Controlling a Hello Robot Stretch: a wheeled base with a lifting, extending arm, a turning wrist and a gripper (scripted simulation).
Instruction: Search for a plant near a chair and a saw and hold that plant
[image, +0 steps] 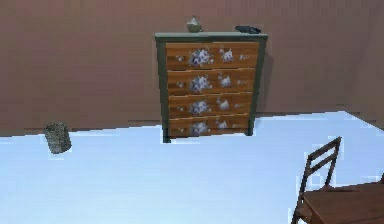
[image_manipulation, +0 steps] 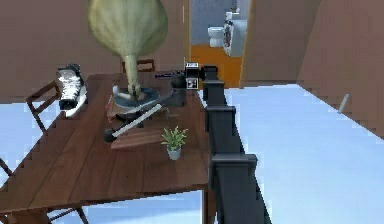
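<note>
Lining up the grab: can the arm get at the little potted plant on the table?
Probably yes: the plant stands alone on bare table beside the arm, though the fingers lie beyond it.

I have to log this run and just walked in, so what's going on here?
The robot's arm extends over a wooden table. Its gripper is at a big horn gramophone, and I cannot tell whether it holds anything. The small potted plant stands on the table beside the arm, by a long pale tool, with a chair at the table. Ahead of the robot stands a dresser.
</note>
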